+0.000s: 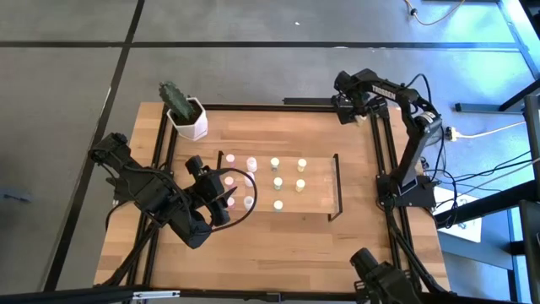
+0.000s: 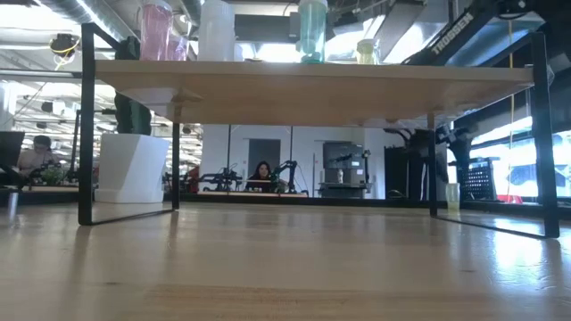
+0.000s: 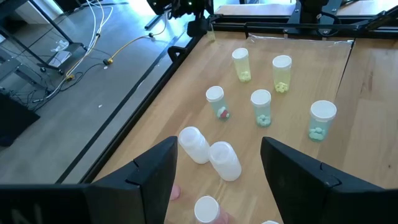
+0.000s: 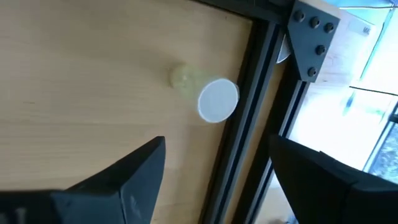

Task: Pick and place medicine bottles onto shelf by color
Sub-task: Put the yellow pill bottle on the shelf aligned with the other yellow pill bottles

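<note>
The shelf stands mid-table with several medicine bottles upright on its top: pink at its left end, pale green in the middle, yellow toward the right. My left gripper hangs open over the shelf's left end, its fingers either side of two white bottles without touching them. At the table's far right corner my right gripper is open and points down over a lone yellow bottle with a white cap, which stands on the tabletop beside the black frame rail.
A white hexagonal pot with a cactus stands at the far left corner. Black frame rails run along the table's sides. In the low view the lone bottle shows past the shelf's right end frame. A person sits far behind.
</note>
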Tool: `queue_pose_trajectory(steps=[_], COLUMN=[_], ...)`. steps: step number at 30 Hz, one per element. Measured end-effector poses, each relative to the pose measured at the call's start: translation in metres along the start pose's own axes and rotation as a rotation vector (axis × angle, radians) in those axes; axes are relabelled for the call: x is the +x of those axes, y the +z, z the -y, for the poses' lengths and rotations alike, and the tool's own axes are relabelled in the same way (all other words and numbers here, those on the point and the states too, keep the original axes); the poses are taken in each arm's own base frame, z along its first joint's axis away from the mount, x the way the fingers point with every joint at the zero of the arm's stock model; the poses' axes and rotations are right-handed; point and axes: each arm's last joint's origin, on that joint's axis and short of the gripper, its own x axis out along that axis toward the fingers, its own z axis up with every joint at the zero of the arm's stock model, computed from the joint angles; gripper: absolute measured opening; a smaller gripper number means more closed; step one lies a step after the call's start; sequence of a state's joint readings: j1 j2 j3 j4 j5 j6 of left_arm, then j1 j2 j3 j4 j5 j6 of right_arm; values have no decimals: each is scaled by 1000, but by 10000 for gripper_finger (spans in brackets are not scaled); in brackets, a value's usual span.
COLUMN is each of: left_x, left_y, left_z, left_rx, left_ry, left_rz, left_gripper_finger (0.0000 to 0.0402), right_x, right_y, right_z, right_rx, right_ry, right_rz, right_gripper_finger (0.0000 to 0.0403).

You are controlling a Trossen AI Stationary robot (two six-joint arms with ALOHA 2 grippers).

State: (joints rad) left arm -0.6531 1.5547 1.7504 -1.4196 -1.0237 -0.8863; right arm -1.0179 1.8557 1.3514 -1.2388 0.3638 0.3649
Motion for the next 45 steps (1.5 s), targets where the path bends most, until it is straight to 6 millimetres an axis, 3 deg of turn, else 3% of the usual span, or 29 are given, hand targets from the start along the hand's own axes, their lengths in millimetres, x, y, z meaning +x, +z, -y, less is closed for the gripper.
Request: queue_pose_trajectory(steps=[6, 18, 27, 35, 45], left_x=[0, 0, 0, 0, 0], left_y=[0, 0, 0, 0, 0], left_z=[0, 0, 0, 0, 0], left_rx=[0, 0, 0, 0, 0], left_ry=[0, 0, 0, 0, 0], left_rz=[0, 0, 0, 0, 0], left_gripper_finger=[224, 224, 224, 224, 224], right_x=[11, 12, 17, 34, 35], right_y=[7, 17, 20, 23, 23], right_z=[1, -3, 4, -4, -4], right_rx=[-23, -111, -85, -106, -112], right_ry=[-3, 24, 67, 83, 81], right_rz=[-20, 73, 49, -31, -37], right_gripper_finger=[287, 287, 287, 287, 287])
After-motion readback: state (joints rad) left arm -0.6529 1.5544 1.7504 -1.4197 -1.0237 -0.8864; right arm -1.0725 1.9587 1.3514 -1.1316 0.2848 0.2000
